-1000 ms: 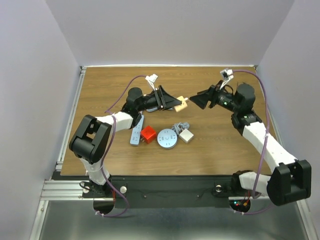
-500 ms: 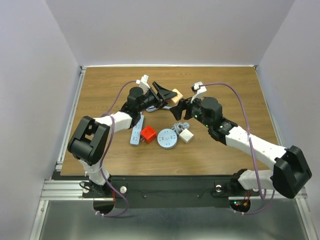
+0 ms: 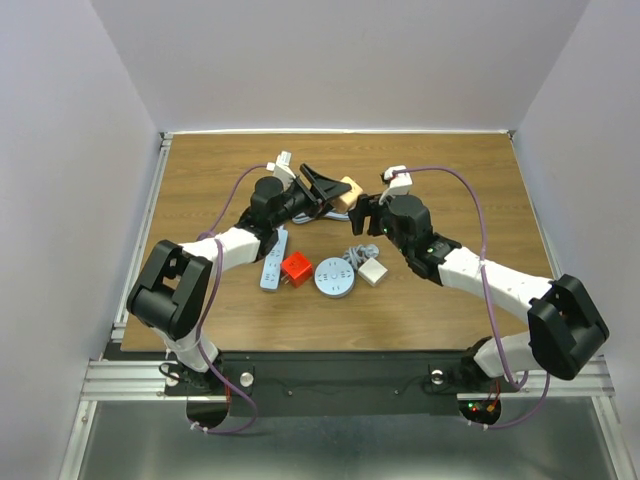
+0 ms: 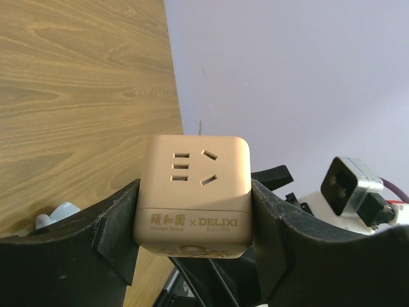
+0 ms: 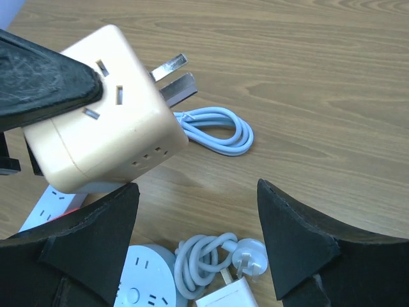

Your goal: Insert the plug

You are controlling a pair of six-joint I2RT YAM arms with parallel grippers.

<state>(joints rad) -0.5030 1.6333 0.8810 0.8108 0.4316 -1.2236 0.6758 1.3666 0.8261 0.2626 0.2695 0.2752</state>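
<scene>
Gripping the beige plastic cube socket (image 4: 195, 188) by two opposite sides, my left gripper (image 3: 335, 192) has it raised off the brown wooden surface (image 3: 200, 170). I see my right gripper (image 5: 197, 188) spread wide and empty just beside the cube, above the white plug (image 5: 246, 256), which lies on the surface with its coiled grey cable (image 5: 198, 259)
</scene>
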